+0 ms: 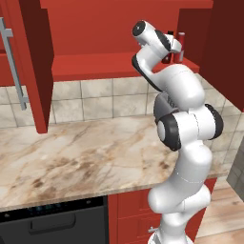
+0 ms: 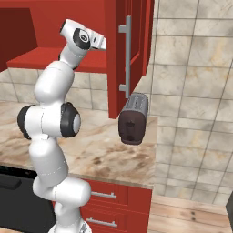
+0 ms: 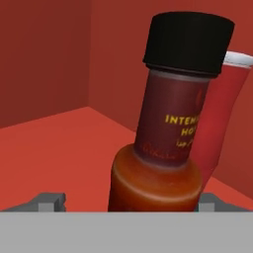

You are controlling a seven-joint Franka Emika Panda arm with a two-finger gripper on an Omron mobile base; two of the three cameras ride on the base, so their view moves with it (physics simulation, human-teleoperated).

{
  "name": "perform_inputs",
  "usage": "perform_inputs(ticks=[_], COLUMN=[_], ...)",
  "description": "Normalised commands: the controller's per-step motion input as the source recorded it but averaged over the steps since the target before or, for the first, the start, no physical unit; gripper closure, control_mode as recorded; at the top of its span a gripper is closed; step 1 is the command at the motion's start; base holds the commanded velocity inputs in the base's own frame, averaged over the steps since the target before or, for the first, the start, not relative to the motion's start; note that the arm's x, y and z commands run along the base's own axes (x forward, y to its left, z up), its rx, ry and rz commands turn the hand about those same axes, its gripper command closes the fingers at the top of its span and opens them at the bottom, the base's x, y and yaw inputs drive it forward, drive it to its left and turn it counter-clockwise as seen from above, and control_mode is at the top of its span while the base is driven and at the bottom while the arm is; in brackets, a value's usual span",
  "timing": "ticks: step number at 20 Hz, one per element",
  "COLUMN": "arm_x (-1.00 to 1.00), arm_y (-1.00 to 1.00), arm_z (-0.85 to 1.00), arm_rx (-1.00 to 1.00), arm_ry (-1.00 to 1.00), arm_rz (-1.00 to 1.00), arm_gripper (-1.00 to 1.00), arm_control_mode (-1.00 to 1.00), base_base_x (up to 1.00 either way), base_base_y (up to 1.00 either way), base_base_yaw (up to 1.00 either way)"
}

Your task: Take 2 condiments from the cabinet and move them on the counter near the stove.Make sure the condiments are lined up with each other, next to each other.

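Observation:
Inside the open red wall cabinet (image 1: pixel 109 28), on its red inner shelf (image 1: pixel 95 66), stand both condiments. In the hand view the dark brown bottle (image 3: pixel 163 143), with a black cap and a red label, rises close between my two fingertips. The plain red bottle (image 3: pixel 222 113) with a pale cap stands right behind it, touching or nearly so. My gripper (image 3: pixel 131 200) is open around the brown bottle's body: the left fingertip (image 3: pixel 49 200) is well apart, the right one is close to the glass. From the left base view the hand (image 1: pixel 172 46) is at both bottles (image 1: pixel 181 47).
The beige veined counter (image 1: pixel 81 157) runs below the cabinet. Open cabinet doors hang at both sides (image 1: pixel 35 62) (image 2: pixel 129 54). A dark toaster (image 2: pixel 134 118) sits at the counter's right end. A black appliance front (image 1: pixel 52 224) sits under the counter. Red base cabinets (image 2: pixel 113 200) stand below.

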Motion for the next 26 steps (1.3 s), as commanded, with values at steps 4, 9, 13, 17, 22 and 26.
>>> perform_inputs(ticks=[4, 9, 13, 17, 22, 26], arm_x=[0.0, 0.0, 0.0, -0.25, -0.65, -0.99], arm_y=[0.0, 0.0, 0.0, 0.0, 0.0, 0.13], arm_z=[0.0, 0.0, 0.0, 0.0, 0.0, 0.08], arm_rx=[0.0, 0.0, 0.0, 0.0, -0.02, 0.0], arm_ry=[0.0, 0.0, 0.0, -0.05, -0.21, -0.16], arm_rz=[0.0, 0.0, 0.0, 0.0, 0.01, 0.03], arm_gripper=[1.0, 1.0, 1.0, 1.0, 1.0, 1.0], arm_control_mode=[-1.0, -1.0, -1.0, -1.0, -1.0, -1.0], base_base_x=[0.0, 0.0, 0.0, 0.0, 0.0, 0.0], base_base_y=[0.0, 0.0, 0.0, 0.0, 0.0, 0.0], base_base_yaw=[0.0, 0.0, 0.0, 0.0, 0.0, 0.0])
